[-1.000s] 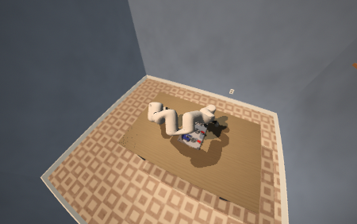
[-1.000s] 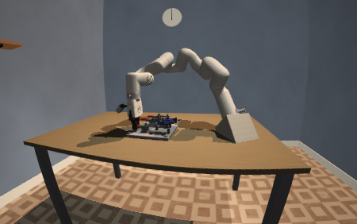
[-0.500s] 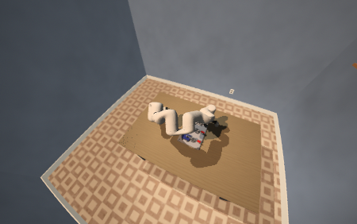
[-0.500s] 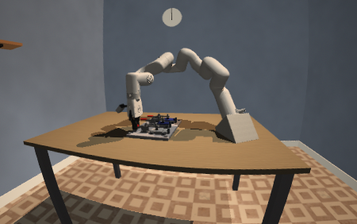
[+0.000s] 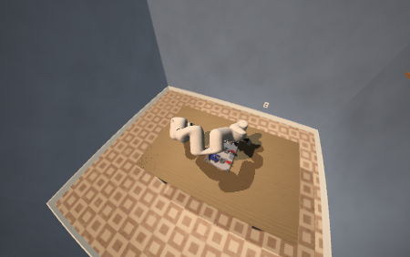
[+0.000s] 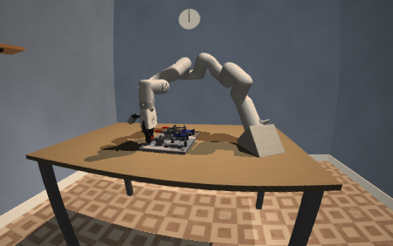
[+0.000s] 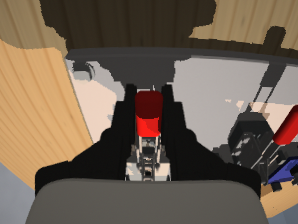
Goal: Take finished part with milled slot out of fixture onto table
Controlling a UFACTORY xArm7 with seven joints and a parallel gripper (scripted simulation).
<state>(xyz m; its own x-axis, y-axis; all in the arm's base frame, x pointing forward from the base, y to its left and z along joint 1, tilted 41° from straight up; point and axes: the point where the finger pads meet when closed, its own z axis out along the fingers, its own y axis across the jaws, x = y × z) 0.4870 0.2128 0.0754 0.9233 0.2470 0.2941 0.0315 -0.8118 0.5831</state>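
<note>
While the white arm (image 6: 205, 70) reaches down over the grey fixture plate (image 7: 213, 96) on the wooden table (image 6: 218, 167), its gripper (image 7: 148, 106) is clamped on a red clamp handle (image 7: 148, 115), pinched between the dark jaws; the slotted part cannot be made out.
</note>
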